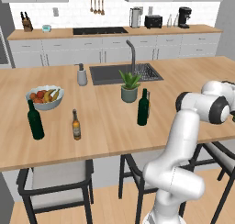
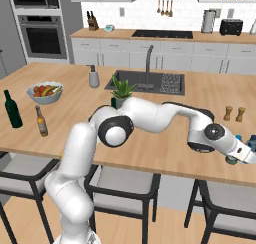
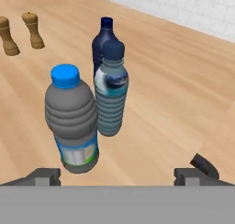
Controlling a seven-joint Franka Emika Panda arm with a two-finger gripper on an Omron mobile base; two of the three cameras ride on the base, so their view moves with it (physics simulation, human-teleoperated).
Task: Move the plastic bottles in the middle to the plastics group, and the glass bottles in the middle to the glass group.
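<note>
Arm is stretched far to the right end of the wooden island counter (image 2: 150, 153), wrist low over the plastics group. In the hand view the gripper (image 3: 118, 175) has its two dark tips far apart at the frame's bottom corners with bare counter between them, so it is wide open and holds nothing. Ahead of the tips stand three plastic bottles: a grey ribbed bottle with a bright blue cap (image 3: 73, 122) at about 11 o'clock from the gripper and nearest to it, a clear ribbed bottle with a dark cap (image 3: 111, 92) just beside it at 12 o'clock, and a dark blue bottle (image 3: 103, 42) directly behind that one. Judgement: they are clustered upright because this corner serves as the plastics collection spot. Two wooden salt and pepper mills (image 3: 20, 32) stand close together at 10 o'clock. The middle wine bottle (image 1: 143, 107) is upright beside the potted plant (image 1: 129, 86) near the sink, so glass sorting looks not yet done. The glass group, a dark green wine bottle (image 1: 35, 120) and an amber beer bottle (image 1: 76, 125), stands at the far left near the fruit bowl (image 1: 44, 98).
</note>
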